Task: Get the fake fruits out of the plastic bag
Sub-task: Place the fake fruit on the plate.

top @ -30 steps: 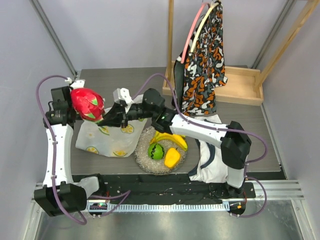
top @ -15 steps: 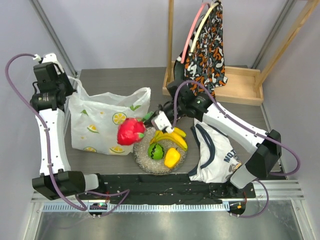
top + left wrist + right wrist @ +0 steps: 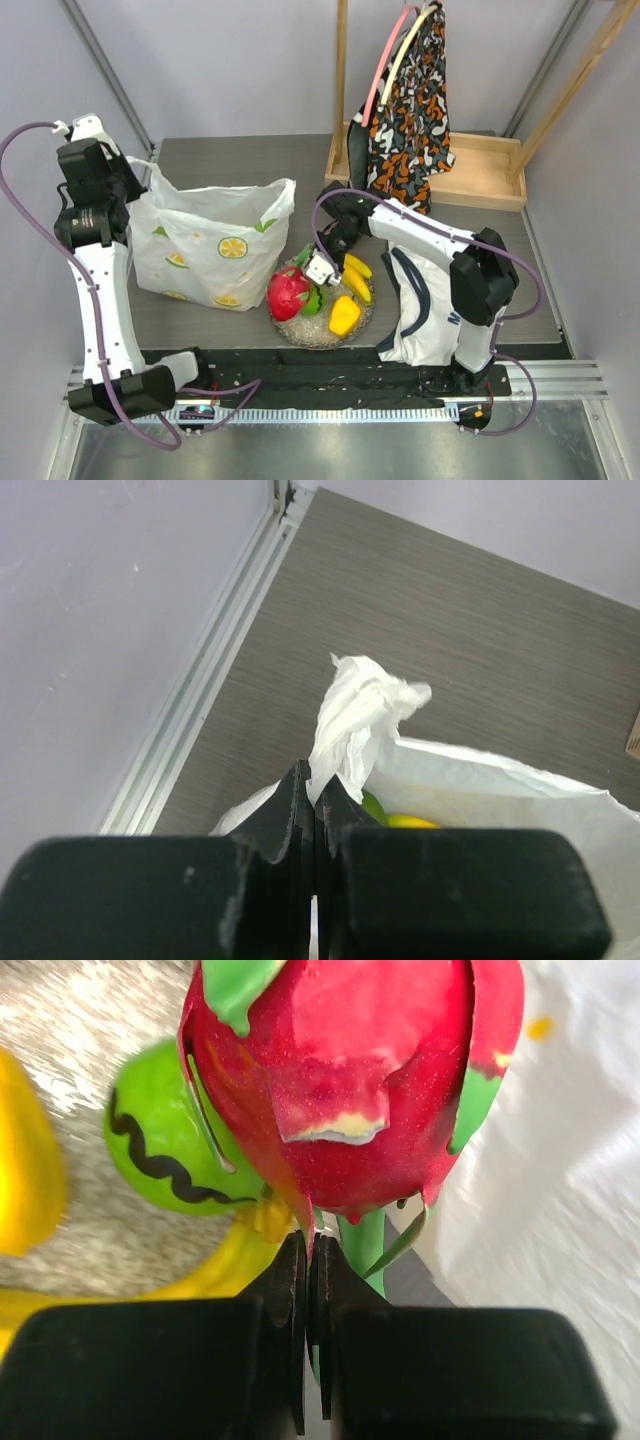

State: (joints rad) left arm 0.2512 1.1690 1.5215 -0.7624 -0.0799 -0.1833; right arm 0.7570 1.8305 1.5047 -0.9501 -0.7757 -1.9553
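The plastic bag (image 3: pixel 215 245) stands open at the left of the table, white with lemon prints. My left gripper (image 3: pixel 135 172) is shut on its bunched handle (image 3: pixel 362 712) and holds it up; the closed tips show in the left wrist view (image 3: pixel 315 785). A green and a yellow fruit (image 3: pixel 392 817) show inside the bag. My right gripper (image 3: pixel 312 270) is shut on a thin scale at the base of the red fruit (image 3: pixel 288 293), at the left edge of the woven dish (image 3: pixel 315 335). The wrist view shows the red fruit (image 3: pixel 350 1080) above the tips (image 3: pixel 313 1250). A green ball (image 3: pixel 317 299), yellow pepper (image 3: pixel 343 316) and bananas (image 3: pixel 357 276) lie in the dish.
A white jersey with navy trim (image 3: pixel 425 305) lies right of the dish, under the right arm. An orange-black patterned cloth bag (image 3: pixel 408 130) hangs from a wooden stand over a wooden tray (image 3: pixel 475 170) at the back right. Walls close in on the left and back.
The red fruit has moved from high at the left, across the bag's front, down to the dish's left edge in my right gripper. The bag now stands upright, held by my left gripper.
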